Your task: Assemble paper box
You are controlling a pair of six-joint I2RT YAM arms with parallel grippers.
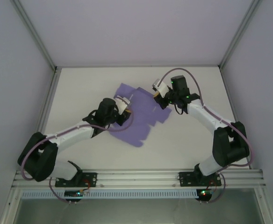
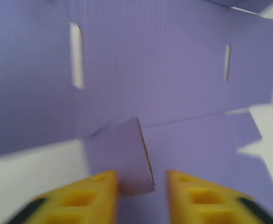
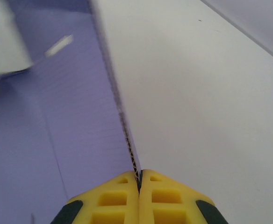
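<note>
The paper box [image 1: 143, 116] is a flat lavender die-cut sheet lying mid-table. My left gripper [image 1: 124, 103] hovers over its left part. In the left wrist view the yellow fingers [image 2: 99, 191] stand apart, and a small raised tab [image 2: 127, 154] of the sheet sits between them, against the left finger and clear of the right one. Two slots [image 2: 76, 55] are cut in the panel beyond. My right gripper [image 1: 158, 94] is at the sheet's far right edge. Its jaws [image 3: 139, 176] are shut on that edge, which is lifted off the table, with the purple panel [image 3: 71, 121] to their left.
The white table [image 1: 197, 135] has bare room to the right and front of the sheet. Metal frame posts [image 1: 47, 70] rise at the back corners, and an aluminium rail [image 1: 136, 176] runs along the near edge by the arm bases.
</note>
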